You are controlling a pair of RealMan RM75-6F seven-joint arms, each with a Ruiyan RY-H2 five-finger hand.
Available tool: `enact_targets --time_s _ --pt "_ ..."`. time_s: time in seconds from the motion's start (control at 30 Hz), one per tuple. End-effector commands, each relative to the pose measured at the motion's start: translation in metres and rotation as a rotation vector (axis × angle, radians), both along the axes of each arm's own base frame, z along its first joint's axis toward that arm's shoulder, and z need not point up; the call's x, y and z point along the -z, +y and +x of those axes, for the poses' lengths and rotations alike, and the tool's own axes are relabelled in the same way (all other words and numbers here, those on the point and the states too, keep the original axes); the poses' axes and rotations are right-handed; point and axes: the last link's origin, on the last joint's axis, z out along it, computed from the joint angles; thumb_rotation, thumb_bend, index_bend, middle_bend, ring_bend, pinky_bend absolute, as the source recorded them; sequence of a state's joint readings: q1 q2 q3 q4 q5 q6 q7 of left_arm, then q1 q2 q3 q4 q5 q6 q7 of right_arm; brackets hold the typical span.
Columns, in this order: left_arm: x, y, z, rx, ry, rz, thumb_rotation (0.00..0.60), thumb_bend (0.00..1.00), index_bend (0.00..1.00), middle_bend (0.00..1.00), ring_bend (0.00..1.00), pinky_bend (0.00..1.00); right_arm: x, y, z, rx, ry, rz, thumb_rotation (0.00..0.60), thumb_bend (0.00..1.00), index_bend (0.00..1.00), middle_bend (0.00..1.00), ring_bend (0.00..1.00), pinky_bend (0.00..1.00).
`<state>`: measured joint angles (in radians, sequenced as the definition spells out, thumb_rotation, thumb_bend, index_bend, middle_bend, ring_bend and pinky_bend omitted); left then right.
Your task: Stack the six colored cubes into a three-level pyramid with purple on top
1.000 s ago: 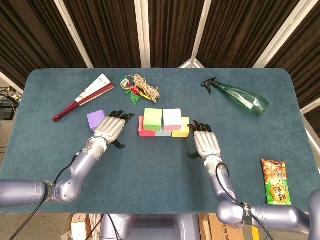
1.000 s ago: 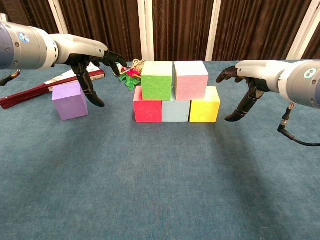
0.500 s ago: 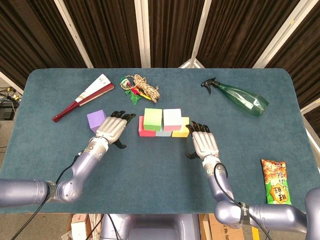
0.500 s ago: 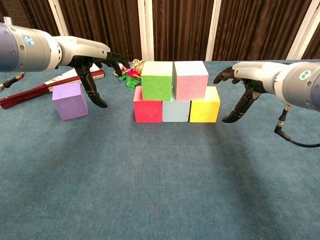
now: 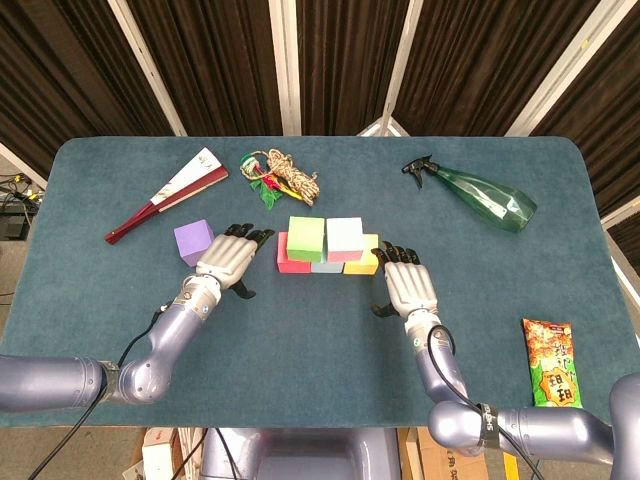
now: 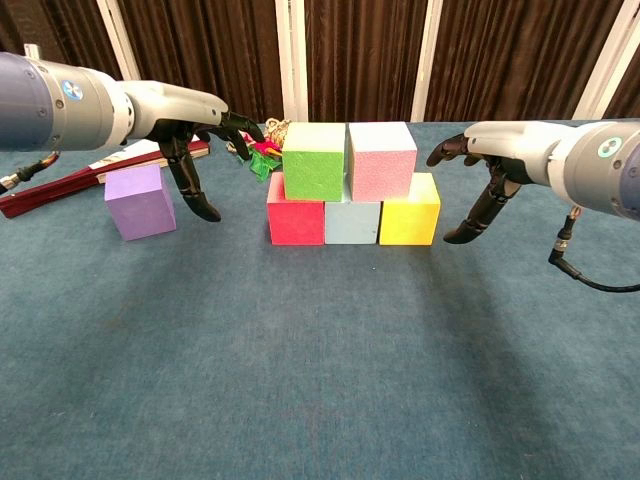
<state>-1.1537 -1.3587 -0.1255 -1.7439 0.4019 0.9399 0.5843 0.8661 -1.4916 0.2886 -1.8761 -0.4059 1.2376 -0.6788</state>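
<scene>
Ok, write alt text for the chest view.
Five foam cubes form two levels on the teal table: red, pale blue, yellow below, green and pink above. A purple foam cube sits apart, beside the open left hand; the right hand hovers open.

The left robot hand (image 6: 195,135) has drifted right, away from the purple cube (image 6: 141,201).

open felt around purple cube (image 5: 193,241)

Teal table (image 5: 300,330): cubes (image 5: 327,247), fan (image 5: 167,194), bottle (image 5: 480,197).
</scene>
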Motion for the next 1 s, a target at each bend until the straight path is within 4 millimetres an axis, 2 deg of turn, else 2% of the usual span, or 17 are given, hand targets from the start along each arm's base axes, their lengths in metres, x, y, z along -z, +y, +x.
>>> enact_targets --time_s 0.03,1.0 --pt "0.002 0.000 0.001 0.002 0.001 -0.003 0.600 0.21 0.07 0.13 0.00 0.00 0.000 0.000 0.000 -0.001 0.000 0.000 0.600 0.25 0.14 0.05 0.05 0.00" --pt "0.013 -0.001 0.009 0.014 -0.011 -0.018 0.600 0.21 0.07 0.13 0.00 0.00 0.001 0.002 0.006 -0.016 -0.014 0.009 0.600 0.25 0.14 0.05 0.05 0.00"
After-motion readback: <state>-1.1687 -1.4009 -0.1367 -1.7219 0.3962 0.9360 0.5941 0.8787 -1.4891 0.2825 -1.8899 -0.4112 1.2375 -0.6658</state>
